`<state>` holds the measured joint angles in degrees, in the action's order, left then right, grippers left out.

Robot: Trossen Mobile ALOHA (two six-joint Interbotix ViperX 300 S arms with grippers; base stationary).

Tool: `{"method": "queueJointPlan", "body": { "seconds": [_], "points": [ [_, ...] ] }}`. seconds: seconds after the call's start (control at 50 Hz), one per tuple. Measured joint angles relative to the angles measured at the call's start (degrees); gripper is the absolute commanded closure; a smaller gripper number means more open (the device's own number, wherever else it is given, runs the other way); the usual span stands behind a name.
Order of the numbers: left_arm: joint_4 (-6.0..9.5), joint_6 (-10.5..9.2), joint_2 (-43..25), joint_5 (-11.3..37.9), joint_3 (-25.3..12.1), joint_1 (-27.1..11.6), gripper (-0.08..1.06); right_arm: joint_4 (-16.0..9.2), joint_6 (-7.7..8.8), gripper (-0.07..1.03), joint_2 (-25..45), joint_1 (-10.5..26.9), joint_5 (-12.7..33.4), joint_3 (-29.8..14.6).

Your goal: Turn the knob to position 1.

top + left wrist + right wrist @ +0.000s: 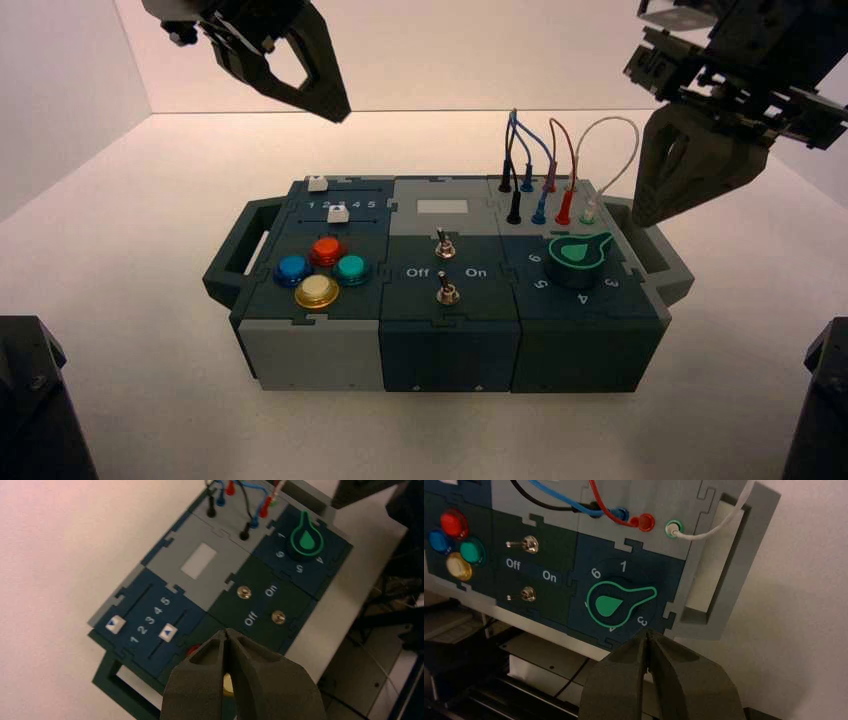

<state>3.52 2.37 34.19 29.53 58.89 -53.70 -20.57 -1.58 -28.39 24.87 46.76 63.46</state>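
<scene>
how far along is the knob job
Nothing of the turn looks done: the knob's pointer aims between the visible 1 and 3, not at the 1. In hand: the right hand hangs shut near the knob, not touching it; the left hand is over the button side of the box, also shut. Left to do: grip the knob and turn it to 1.

Glossy plastic buttons (326, 250); metallic toggle switches (446, 245).
</scene>
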Motion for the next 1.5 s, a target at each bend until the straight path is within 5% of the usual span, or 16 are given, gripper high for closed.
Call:
{"method": "queueJointPlan", "body": {
  "seconds": [0.8,1.5],
  "points": [
    [0.09,0.00,-0.35,0.62,0.09,-0.97,1.01,-0.18,0.26,0.98,13.18,1.14,-3.96,-1.14],
    [-0.09,0.18,-0.88,0.62,0.00,-1.14,1.01,0.79,1.49,0.98,17.14,1.58,-5.27,-5.01]
  ]
}}
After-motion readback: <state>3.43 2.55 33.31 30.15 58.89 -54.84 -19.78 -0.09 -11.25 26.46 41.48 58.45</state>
